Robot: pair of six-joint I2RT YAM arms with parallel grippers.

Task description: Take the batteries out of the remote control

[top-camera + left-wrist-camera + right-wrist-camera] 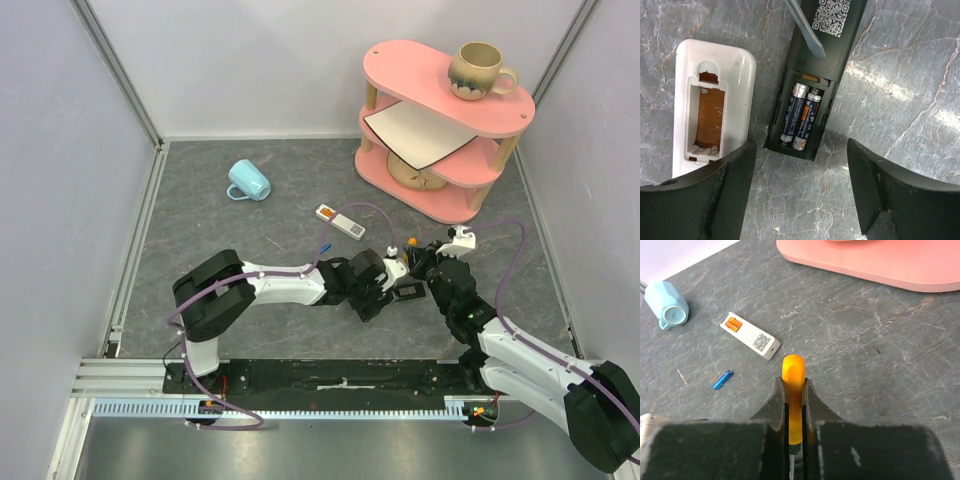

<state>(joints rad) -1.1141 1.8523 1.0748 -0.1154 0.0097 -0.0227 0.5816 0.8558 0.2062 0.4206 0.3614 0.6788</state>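
Two black fingers (715, 195) of the left gripper (800, 147) stand wide, holding nothing, near the black remote (840, 55). Its two batteries (801, 116) sit inside. Best pry gently, one end first, with the screwdriver (793, 365) squeezed by the right gripper (793, 386). Grey stone-look table (900, 100), pale walls (250, 60).

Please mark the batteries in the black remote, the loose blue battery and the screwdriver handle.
Two dark cylindrical batteries (808, 120): left wrist view, right cell.
Loose blue cylindrical battery (722, 379): right wrist view, middle.
Glossy orange screwdriver handle (793, 374): right wrist view, rounded end.
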